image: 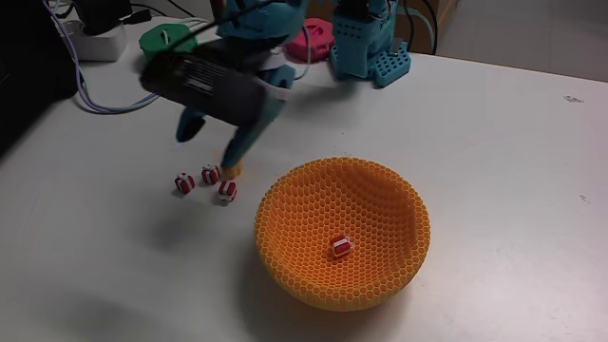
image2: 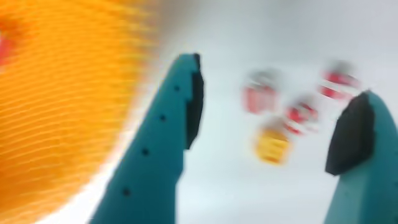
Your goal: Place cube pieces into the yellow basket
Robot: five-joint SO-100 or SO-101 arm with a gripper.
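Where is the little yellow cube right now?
In the wrist view the yellow cube lies on the white table, between the open gripper's fingers, just below three red cubes and right of the yellow basket.

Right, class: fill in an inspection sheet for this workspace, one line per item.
Surface: white table, bare at the right.
Job's things: yellow basket holds one red cube; three red cubes and an orange-yellow cube lie outside, left of it in the fixed view.
Clutter: green disc and pink disc at the back.
Grippers: gripper open, empty, above the loose cubes.
Cables: white cables at the back left.
Surroundings: teal arm base; wrist view blurred.
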